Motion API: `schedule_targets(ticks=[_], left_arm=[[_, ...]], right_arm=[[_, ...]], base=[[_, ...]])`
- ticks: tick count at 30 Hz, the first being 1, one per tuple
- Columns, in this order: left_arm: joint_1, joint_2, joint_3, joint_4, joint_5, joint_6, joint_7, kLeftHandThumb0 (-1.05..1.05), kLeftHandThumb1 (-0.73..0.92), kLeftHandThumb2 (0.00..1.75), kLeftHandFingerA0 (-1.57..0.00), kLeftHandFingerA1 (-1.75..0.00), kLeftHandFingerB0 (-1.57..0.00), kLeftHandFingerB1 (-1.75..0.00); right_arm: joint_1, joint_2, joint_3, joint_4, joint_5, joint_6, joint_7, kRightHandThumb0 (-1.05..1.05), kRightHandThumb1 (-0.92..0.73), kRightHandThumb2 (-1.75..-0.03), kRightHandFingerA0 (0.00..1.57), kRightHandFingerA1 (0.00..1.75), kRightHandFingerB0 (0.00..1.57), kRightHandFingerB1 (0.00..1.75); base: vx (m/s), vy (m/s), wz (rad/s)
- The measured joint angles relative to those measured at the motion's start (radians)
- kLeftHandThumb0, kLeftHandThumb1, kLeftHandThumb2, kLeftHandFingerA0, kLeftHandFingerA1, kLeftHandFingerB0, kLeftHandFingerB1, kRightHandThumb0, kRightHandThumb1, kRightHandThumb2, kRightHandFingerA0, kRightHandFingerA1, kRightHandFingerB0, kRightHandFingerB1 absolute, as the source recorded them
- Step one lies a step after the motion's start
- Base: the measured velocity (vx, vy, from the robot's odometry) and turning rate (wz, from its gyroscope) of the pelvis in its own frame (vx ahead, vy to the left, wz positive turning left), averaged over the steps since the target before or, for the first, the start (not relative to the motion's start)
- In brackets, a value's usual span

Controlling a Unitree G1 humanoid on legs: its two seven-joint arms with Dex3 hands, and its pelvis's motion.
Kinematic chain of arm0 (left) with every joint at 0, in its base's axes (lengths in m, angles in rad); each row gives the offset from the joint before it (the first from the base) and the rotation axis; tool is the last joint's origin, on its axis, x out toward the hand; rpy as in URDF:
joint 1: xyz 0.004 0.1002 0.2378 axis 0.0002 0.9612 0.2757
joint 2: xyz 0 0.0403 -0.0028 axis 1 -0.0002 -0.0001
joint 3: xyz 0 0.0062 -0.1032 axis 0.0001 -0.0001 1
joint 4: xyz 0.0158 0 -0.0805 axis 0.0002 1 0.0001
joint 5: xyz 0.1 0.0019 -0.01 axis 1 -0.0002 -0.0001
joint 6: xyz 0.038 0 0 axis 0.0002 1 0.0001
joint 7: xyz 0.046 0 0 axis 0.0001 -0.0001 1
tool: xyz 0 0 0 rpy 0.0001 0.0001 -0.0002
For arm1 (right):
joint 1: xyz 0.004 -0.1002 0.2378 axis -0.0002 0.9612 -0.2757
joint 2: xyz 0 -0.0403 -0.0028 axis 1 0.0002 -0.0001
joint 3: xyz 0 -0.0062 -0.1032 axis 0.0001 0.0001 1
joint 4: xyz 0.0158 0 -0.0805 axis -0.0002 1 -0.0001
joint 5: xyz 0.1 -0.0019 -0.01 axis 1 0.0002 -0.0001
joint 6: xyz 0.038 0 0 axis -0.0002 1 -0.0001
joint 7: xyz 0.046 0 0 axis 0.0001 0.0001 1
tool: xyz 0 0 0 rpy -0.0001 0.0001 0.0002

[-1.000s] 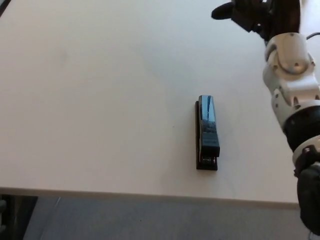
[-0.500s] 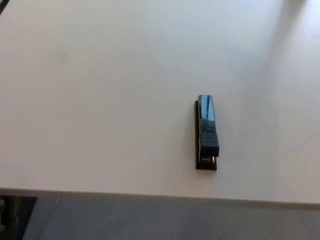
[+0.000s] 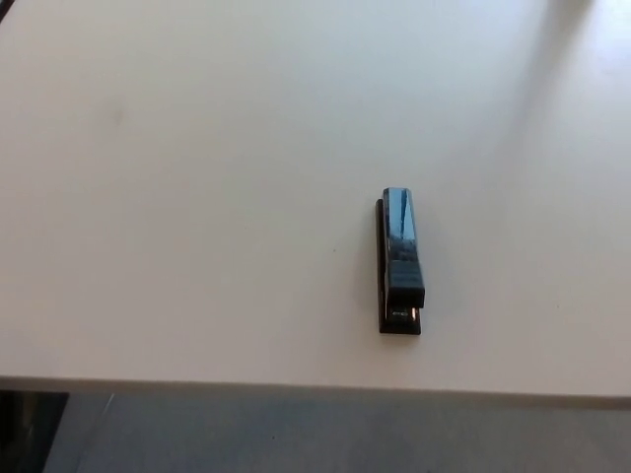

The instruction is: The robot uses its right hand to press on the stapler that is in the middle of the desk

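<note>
**Stapler alone on the desk, no hand in the frame**

Neither of the robot's hands shows anywhere in the head view, and no forearm reaches in from either side, so I cannot tell how the right hand's fingers stand, nor the left's.

The glossy black oblong stapler point(image 3: 402, 261) lies a little right of centre and in the lower half of the frame. It rests flat on the broad, pale, cream-white desk top point(image 3: 197, 197), with its long axis running almost straight up and down the picture. Its upper arm sits over the flat base, which peeks out as a thin dark strip along the left side and at the lower end. The shiny top catches a bluish reflection along its length. A small bright glint of metal shows at its lower end, the end nearest the desk's front edge point(image 3: 296, 382).

Nothing touches the stapler and nothing lies beside it. The front edge crosses the bottom of the frame as a light band. Below it is grey floor point(image 3: 325, 434), with a dark patch at the lower left corner. A soft greyish shadow slants across the upper right of the surface.
</note>
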Motion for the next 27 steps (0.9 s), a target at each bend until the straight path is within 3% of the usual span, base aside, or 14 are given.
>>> schedule_targets(ticks=[1, 2, 3, 4, 5, 7, 8, 9, 16, 17, 18, 19, 23, 27], left_arm=[[0.001, 0.0, 0.0, 0.001, 0.0, 0.0, 0.0, -0.75, 0.76, 1.06, -0.05, -0.42, -0.11, -0.32], [0.003, 0.0, -0.001, 0.001, 0.0, 0.0, 0.0, -0.75, 0.76, 1.06, -0.04, -0.42, -0.11, -0.31], [0.004, 0.0, -0.001, 0.001, 0.0, 0.0, 0.0, -0.72, 0.92, 0.71, -0.12, -0.32, -0.1, -0.22], [0.008, 0.0, 0.0, 0.002, 0.0, 0.0, 0.0, -0.72, 0.92, 0.71, -0.12, -0.32, -0.1, -0.22], [0.01, 0.0, 0.0, 0.002, 0.0, 0.0, 0.0, -0.74, 0.92, 0.71, -0.12, -0.31, -0.11, -0.21], [0.014, 0.0, 0.0, 0.003, 0.0, 0.0, 0.0, -0.72, 0.92, 0.71, -0.12, -0.32, -0.11, -0.22], [0.017, 0.0, 0.0, 0.004, 0.0, 0.0, 0.0, -0.71, 0.74, 1.06, -0.07, -0.44, -0.07, -0.34], [0.02, 0.0, 0.0, 0.005, 0.0, 0.0, 0.0, -0.73, 0.92, 0.71, -0.13, -0.32, -0.11, -0.23], [0.046, 0.0, 0.003, 0.01, -0.001, 0.0, 0.002, -0.72, 0.92, 0.69, -0.11, -0.31, -0.12, -0.22], [0.048, 0.0, 0.004, 0.011, -0.001, 0.0, 0.002, -0.71, 0.92, 0.69, -0.12, -0.31, -0.12, -0.23], [0.049, 0.0, 0.004, 0.012, -0.001, 0.0, 0.002, -0.7, 0.73, 1.06, -0.03, -0.42, -0.09, -0.35], [0.049, 0.0, 0.004, 0.012, -0.001, 0.0, 0.002, -0.73, 0.92, 0.71, -0.12, -0.31, -0.12, -0.23], [0.051, 0.0, 0.004, 0.012, -0.001, 0.0, 0.002, -0.71, 0.92, 0.69, -0.11, -0.3, -0.11, -0.22], [0.05, 0.0, 0.004, 0.012, -0.001, 0.0, 0.002, -0.71, 0.92, 0.69, -0.12, -0.3, -0.12, -0.22]], right_arm=[[0.048, 0.0, -0.02, 0.012, 0.006, -0.001, -0.001, -0.14, -0.81, -0.63, 1.18, 0.71, 0.64, 0.98], [0.092, 0.001, -0.04, 0.021, 0.013, -0.002, -0.001, -0.13, -0.81, -0.63, 1.16, 0.71, 0.63, 1.01], [0.11, 0.003, -0.049, 0.024, 0.016, -0.002, -0.001, -0.15, -0.8, -0.61, 1.17, 0.71, 0.67, 1.0], [0.155, 0.011, -0.065, 0.033, 0.024, -0.006, -0.002, -0.15, -0.8, -0.61, 1.17, 0.71, 0.67, 1.0], [0.188, 0.018, -0.079, 0.041, 0.029, -0.009, -0.003, 0.16, -0.84, -0.64, 1.07, 0.86, 0.73, 0.94], [0.263, 0.043, -0.103, 0.062, 0.039, -0.018, -0.009, -0.12, -0.79, -0.63, 1.12, 0.68, 0.74, 0.83], [0.301, 0.062, -0.116, 0.076, 0.045, -0.021, -0.012, -0.12, -0.8, -0.62, 1.12, 0.69, 0.73, 0.88], [0.336, 0.082, -0.125, 0.089, 0.051, -0.025, -0.015, -0.13, -0.79, -0.61, 1.13, 0.67, 0.75, 0.87], [0.546, 0.277, -0.053, 0.206, 0.049, 0.001, -0.072, -0.19, -0.74, -0.62, 1.05, 0.69, 0.73, 0.79], [0.56, 0.301, -0.039, 0.216, 0.048, 0.013, -0.078, -0.18, -0.73, -0.63, 1.05, 0.64, 0.76, 0.52], [0.572, 0.32, -0.019, 0.224, 0.045, 0.029, -0.084, -0.16, -0.7, -0.61, 1.01, 0.67, 0.72, 0.47], [0.579, 0.33, -0.003, 0.228, 0.042, 0.043, -0.085, -0.21, -0.49, -0.55, 0.94, 0.66, 0.71, 0.52], [0.592, 0.362, 0.132, 0.238, -0.003, 0.104, -0.081, -0.22, -0.66, -0.61, 0.96, 0.51, 0.62, 0.42], [0.58, 0.388, 0.276, 0.24, -0.058, 0.139, -0.052, -0.24, -0.51, -0.55, 0.92, 0.52, 0.62, 0.42]], base=[[0.0, 0.0, 0.0], [0.0, 0.0, 0.0], [0.0, 0.0, 0.0], [0.0, 0.0, 0.0], [0.0, 0.0, 0.0], [0.0, 0.0, 0.0], [0.0, 0.0, 0.0], [0.0, 0.0, 0.0], [0.0, 0.0, 0.0], [0.0, 0.0, 0.0], [0.0, 0.0, 0.0], [0.0, 0.0, 0.0], [0.0, 0.0, 0.0], [0.0, 0.0, 0.0]])
